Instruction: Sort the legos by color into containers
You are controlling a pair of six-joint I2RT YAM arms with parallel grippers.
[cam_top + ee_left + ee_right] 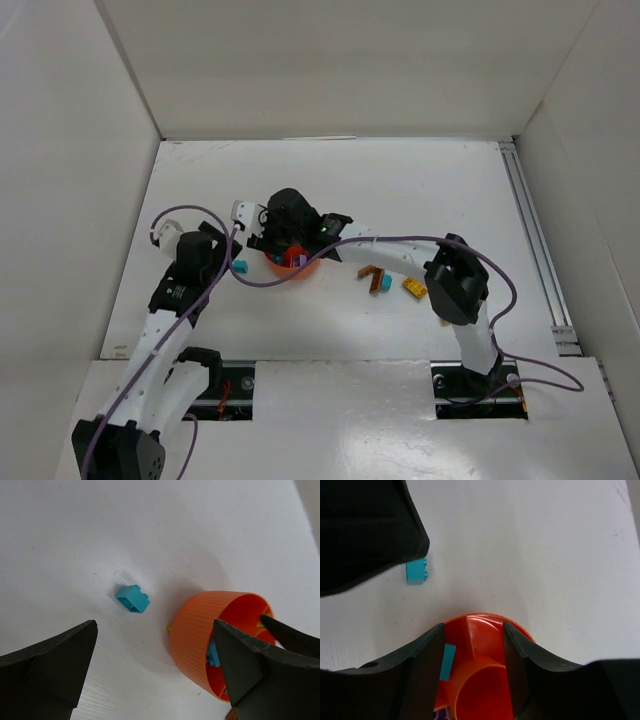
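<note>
White table top, matte, finely ribbed up close. White panels enclose it: left wall, back wall, right wall. Metal rail runs along the table's right edge. Light even and diffuse, shadows soft.

A white table sits boxed in by white walls, a metal rail along its right edge.

Orange dish mostly hidden under right claw (top view), its lower part cut off in right wrist view
</note>
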